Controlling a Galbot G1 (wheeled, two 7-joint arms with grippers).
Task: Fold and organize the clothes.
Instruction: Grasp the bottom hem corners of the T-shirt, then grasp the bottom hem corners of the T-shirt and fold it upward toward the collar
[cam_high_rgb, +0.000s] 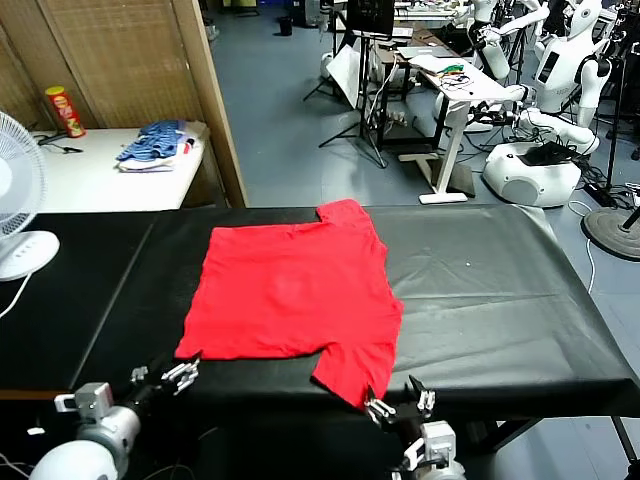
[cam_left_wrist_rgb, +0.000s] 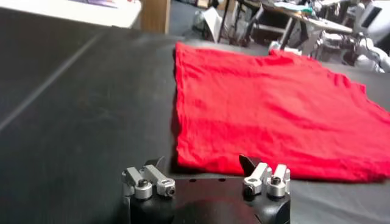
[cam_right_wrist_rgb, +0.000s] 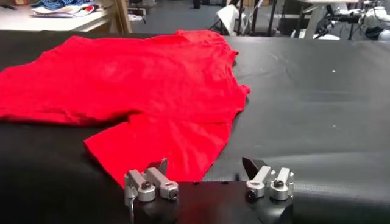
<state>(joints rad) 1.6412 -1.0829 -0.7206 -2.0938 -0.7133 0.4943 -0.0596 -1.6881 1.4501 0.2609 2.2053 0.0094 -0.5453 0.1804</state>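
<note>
The red T-shirt (cam_high_rgb: 295, 295) lies flat, print side down, on the black counter (cam_high_rgb: 490, 300). Both tools are spread open and empty: the left tool (cam_high_rgb: 180, 374) at the near hem corner, the right tool (cam_high_rgb: 398, 404) by the near sleeve. Looks like pre-grasp; next they'd need to pinch those edges. No containers around.

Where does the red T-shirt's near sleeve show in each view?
Head view: red T-shirt's near sleeve at the table's front edge, by the right gripper.
Left wrist view: not visible.
Right wrist view: sleeve just beyond the jaws.
Shared landmark: black table.
</note>
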